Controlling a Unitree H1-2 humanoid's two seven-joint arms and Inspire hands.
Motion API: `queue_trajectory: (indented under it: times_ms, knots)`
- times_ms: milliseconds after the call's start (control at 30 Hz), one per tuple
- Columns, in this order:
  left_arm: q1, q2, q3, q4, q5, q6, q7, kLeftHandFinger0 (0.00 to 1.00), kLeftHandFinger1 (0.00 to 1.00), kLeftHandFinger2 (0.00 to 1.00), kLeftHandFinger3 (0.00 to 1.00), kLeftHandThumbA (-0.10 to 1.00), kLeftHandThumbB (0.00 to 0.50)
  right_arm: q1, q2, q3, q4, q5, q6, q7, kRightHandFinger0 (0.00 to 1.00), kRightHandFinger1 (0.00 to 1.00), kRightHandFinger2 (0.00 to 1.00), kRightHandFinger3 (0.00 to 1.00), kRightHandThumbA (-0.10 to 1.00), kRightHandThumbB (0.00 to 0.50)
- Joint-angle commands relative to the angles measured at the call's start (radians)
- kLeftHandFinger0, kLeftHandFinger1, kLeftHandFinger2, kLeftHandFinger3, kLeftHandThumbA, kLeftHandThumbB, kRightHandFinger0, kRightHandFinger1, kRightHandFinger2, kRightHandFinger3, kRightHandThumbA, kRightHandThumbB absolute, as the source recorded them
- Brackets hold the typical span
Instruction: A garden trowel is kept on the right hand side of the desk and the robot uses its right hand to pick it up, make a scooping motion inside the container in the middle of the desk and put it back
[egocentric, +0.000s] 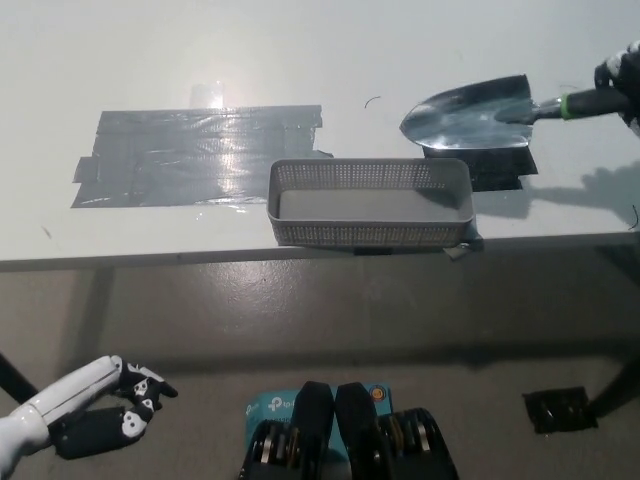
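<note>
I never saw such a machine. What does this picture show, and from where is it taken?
This is a humanoid robot; a camera on its head looks steeply down. On the white desk lie a grey mesh basket, a patch of grey tape and a black patch. The black right hand, at the right edge, holds a garden trowel by its handle, blade beyond the basket's far right corner, not inside. The white left hand rests at lower left.

One trowel (470, 115); one container (365, 233); one grey tape patch (200, 155); two black patches (497, 177).
</note>
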Motion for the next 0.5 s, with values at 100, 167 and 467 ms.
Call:
queue_trajectory:
  times_ms: [100, 167, 467]
  knots:
    - [-0.031, 0.021, 0.012, -0.023, 0.035, 0.013, -0.034, 0.78, 0.68, 0.70, 0.92, 0.95, 0.240, -0.072, -0.024, 0.016, -0.019, -0.081, -0.077, -0.013, 0.00, 0.03, 0.39, 0.26, -0.10, 0.001]
    - [-0.032, 0.016, 0.018, -0.022, 0.032, 0.013, -0.038, 0.78, 0.68, 0.71, 0.92, 0.95, 0.235, -0.075, -0.024, 0.020, -0.009, -0.087, -0.096, -0.022, 0.00, 0.04, 0.40, 0.21, -0.10, 0.000]
    - [-0.042, 0.012, 0.020, -0.037, 0.042, 0.013, -0.051, 0.81, 0.70, 0.74, 0.94, 0.97, 0.175, -0.060, -0.022, 0.048, 0.033, -0.173, -0.136, -0.046, 0.00, 0.10, 0.52, 0.07, -0.10, 0.000]
